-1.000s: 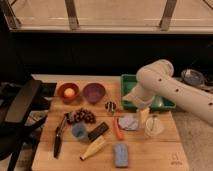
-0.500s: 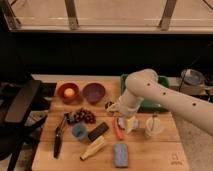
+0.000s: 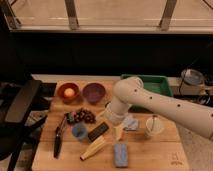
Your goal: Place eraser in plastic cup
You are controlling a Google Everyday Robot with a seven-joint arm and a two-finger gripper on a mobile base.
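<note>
Nearest the camera on the wooden board (image 3: 150,157): blue-grey sponge (image 3: 120,154), banana (image 3: 95,147), and a black long-handled tool (image 3: 58,141) along the left edge; none of these belong to the job. One row back, the eraser (image 3: 98,131) lies flat and askew on the board, free of any grip, its left end just beside the plastic cup (image 3: 79,131). The cup stands upright with its mouth open to the top, so it is ready to receive. The gripper (image 3: 117,128) hangs low just right of the eraser, under the white wrist; it is open. Judged: the arm comes in from the right so as to take the eraser from the side clear of the cup; pickup not yet done. The eraser looks longer than the cup is wide, so it likely must go in on end. Right of that, a white cup (image 3: 154,126) with a stick. Farther back: grapes (image 3: 86,116), a purple bowl (image 3: 93,92), an orange bowl (image 3: 68,92), and a green bin (image 3: 152,84).
</note>
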